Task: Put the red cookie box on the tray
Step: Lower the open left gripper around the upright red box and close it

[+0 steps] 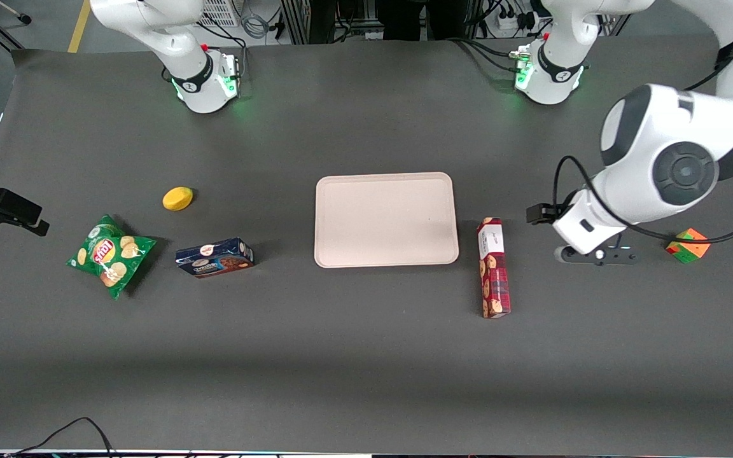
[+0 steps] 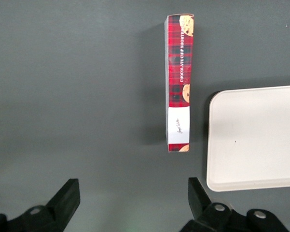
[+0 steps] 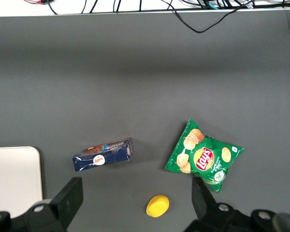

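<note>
End effector (image 2: pixel 132 200) — near red cookie box (image 2: pixel 179 82)

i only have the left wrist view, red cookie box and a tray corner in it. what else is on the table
Observer: Toward the parked arm's end lie a dark blue cookie box, a green chip bag and a yellow lemon-like object.
Operator: anything near my arm
Observer: A multicoloured cube sits close to the gripper, which is open, apart from the red cookie box.
Operator: is the whole tray free
Observer: Yes, the front view shows nothing lying on the tray; the box lies beside its short edge, not touching.
</note>
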You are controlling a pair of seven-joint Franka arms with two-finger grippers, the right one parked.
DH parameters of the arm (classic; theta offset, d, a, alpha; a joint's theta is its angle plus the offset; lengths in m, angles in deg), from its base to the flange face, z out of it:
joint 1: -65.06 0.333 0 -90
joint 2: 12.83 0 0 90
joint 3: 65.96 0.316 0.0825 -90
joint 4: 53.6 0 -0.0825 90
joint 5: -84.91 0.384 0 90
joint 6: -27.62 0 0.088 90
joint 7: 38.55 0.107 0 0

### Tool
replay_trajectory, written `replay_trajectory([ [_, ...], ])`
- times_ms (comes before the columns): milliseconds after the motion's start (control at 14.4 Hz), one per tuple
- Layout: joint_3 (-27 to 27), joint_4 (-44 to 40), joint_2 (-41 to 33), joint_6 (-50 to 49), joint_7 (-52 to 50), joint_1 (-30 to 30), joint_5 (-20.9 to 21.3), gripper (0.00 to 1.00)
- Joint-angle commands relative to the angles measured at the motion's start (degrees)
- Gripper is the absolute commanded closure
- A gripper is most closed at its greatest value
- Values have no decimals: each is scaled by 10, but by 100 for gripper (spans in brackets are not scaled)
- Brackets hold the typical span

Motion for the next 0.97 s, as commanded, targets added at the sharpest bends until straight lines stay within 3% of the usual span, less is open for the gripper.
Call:
replay_trajectory([
  [0, -9, 69, -4, 86, -29, -7, 5, 0],
  [555, -41, 139, 49, 256, -72, -13, 6, 0],
  [902, -41, 135, 101, 322, -73, -16, 26, 0],
])
